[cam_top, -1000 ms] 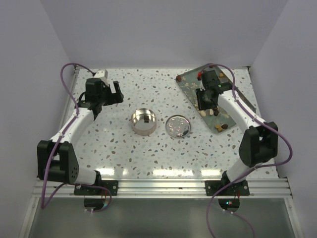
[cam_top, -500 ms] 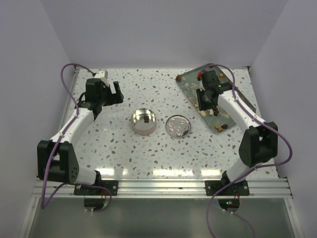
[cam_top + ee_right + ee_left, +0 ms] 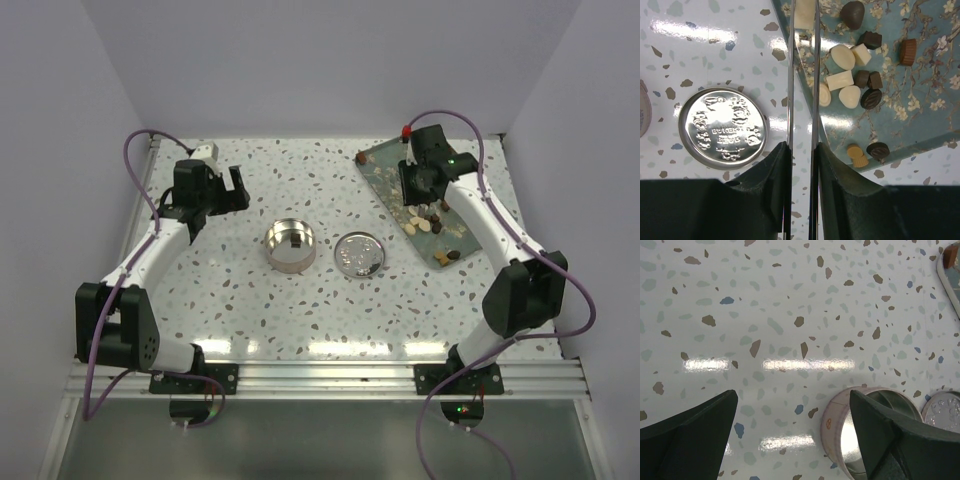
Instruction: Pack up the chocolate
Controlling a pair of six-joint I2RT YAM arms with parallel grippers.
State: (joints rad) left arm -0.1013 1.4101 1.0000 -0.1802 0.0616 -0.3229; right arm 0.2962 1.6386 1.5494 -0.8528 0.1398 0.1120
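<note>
The chocolate (image 3: 428, 222) lies as small dark and cream lumps on a blue floral tray (image 3: 385, 170) at the back right; the right wrist view shows the heap (image 3: 850, 82) on the tray (image 3: 920, 100). My right gripper (image 3: 418, 190) hovers above the tray. Its thin blades (image 3: 804, 6) are shut on a cream chocolate piece (image 3: 804, 19). The round metal tin (image 3: 290, 246) stands mid-table with one dark piece (image 3: 296, 241) inside. My left gripper (image 3: 232, 185) is open and empty, back left of the tin. In its wrist view (image 3: 792, 430) the tin (image 3: 835, 425) is beside the right finger.
The tin's embossed lid (image 3: 359, 254) lies flat just right of the tin, and also shows in the right wrist view (image 3: 723, 131) and the left wrist view (image 3: 942, 410). Walls close off the table at the back and both sides.
My right gripper has lifted off the tray and drawn back a little, uncovering the heap of chocolates. The left arm has not moved.
</note>
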